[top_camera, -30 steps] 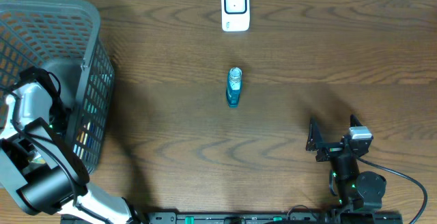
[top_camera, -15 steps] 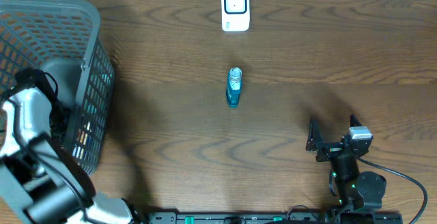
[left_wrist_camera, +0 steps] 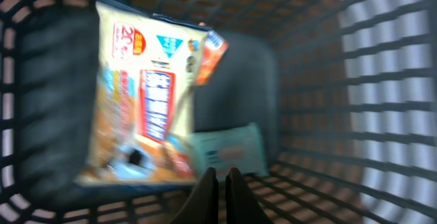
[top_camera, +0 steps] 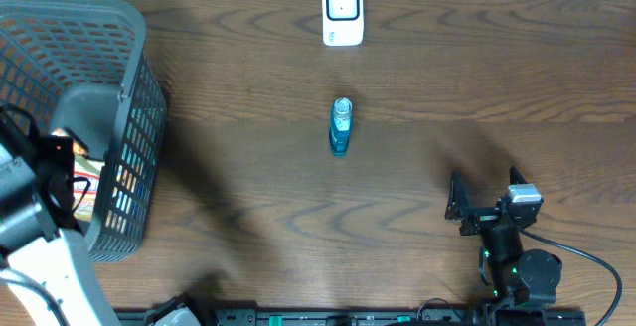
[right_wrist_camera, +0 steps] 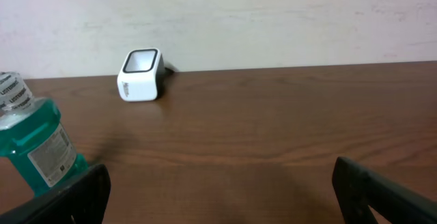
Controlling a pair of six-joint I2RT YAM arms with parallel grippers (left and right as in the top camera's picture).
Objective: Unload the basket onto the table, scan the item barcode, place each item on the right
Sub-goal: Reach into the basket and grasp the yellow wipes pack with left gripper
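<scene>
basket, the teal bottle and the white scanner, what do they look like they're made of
Basket: grey moulded plastic by the look, matte, an open grid of even bars.
Bottle: probably clear plastic, glossy, with teal liquid showing through and a paper-like label.
Scanner: smooth white shell, likely hard plastic, with a dark window on its face.

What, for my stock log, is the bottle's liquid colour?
Teal; the bottle shows best from the right wrist.

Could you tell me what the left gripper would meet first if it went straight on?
Probably the pale flat packet beyond its shut fingertips, beside the snack bag in the basket; depth unclear.
</scene>
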